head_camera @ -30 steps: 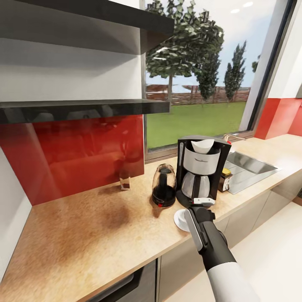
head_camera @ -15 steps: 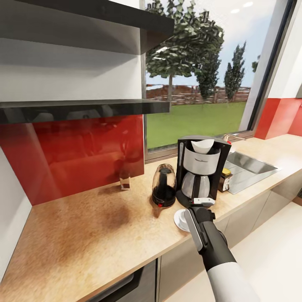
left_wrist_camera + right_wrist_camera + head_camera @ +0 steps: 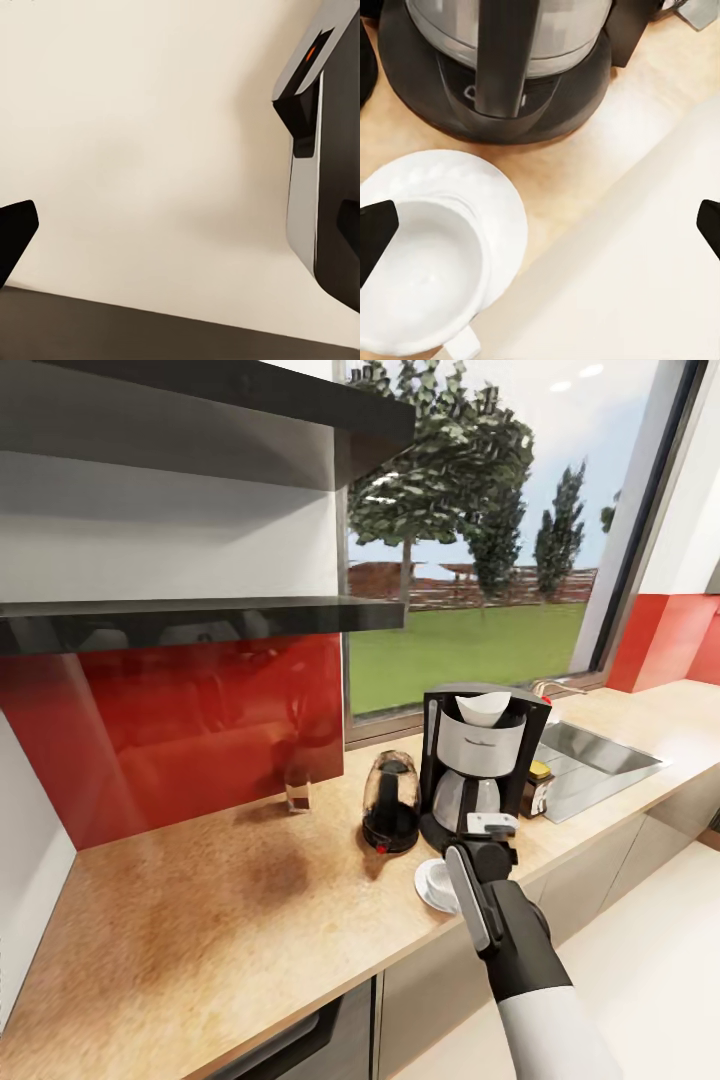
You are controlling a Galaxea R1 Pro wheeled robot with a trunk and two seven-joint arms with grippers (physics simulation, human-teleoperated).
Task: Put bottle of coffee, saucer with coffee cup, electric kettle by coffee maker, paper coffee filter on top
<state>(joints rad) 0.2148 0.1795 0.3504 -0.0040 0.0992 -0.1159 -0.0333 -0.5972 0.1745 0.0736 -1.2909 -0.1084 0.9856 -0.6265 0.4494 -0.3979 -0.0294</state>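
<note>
The coffee maker point(image 3: 478, 765) stands on the kitchen countertop point(image 3: 220, 920) with the paper coffee filter point(image 3: 484, 706) in its top. The electric kettle point(image 3: 390, 802) stands close on its left, and the bottle of coffee point(image 3: 538, 788) on its right. In front of it lies the saucer point(image 3: 428, 884) with the coffee cup point(image 3: 420, 292) on it. My right gripper point(image 3: 490, 826) hovers open just above the counter's front, right of the cup and in front of the coffee maker, holding nothing. The saucer point(image 3: 502, 202) lies beside one fingertip. My left gripper point(image 3: 180, 232) is open over pale floor.
Two dark kitchen shelves point(image 3: 200, 618) hang on the wall at upper left, above a red backsplash. A small glass point(image 3: 297, 796) stands at the backsplash. The steel sink point(image 3: 600, 755) lies right of the bottle. Bare counter stretches to the left.
My right gripper has shifted slightly up and to the right, away from the cup. The cup, saucer and other things have stayed put.
</note>
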